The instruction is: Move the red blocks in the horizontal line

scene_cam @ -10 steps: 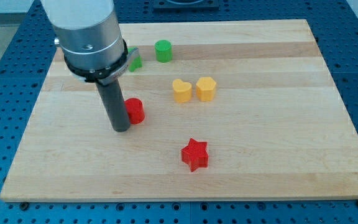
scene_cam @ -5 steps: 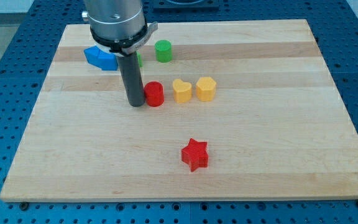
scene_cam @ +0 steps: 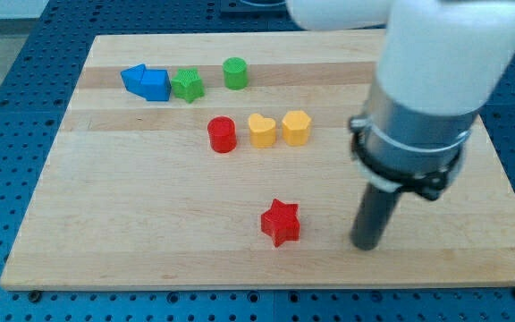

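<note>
The tip (scene_cam: 366,245) is seen planted on the board (scene_cam: 472,89) toward the near right, with nothing held and nothing touched: it is a bare rod end, and clear wood shows all around it. The red star (scene_cam: 281,222) lies just to its left, at almost the same depth, with a gap of bare board between the two. The red cylinder (scene_cam: 222,135) sits farther away and further left, in a row with the yellow heart (scene_cam: 261,130) and the other yellow block (scene_cam: 296,128), which stand close together to its right.

That is the relation the move turns on: the star is placed left of the tip and nearer than the cylinder's row. A leftward push from here would, it is judged, only slide the star along the near edge; to bring it level with the cylinder it would have to be driven away from the near edge, so the tip would need to be brought round to the star's near side.

The blue blocks (scene_cam: 146,81), green star (scene_cam: 187,85) and green cylinder (scene_cam: 234,72) are left untouched at the far left.
</note>
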`<act>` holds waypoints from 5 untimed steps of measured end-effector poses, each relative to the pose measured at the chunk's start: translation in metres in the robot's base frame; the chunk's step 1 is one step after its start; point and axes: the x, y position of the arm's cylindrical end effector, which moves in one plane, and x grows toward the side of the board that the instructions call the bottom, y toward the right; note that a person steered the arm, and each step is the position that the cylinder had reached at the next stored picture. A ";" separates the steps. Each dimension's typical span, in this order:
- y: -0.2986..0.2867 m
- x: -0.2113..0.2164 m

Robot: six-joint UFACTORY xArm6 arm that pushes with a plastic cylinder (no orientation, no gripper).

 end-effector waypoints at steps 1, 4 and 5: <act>-0.056 -0.005; -0.179 -0.070; -0.179 -0.071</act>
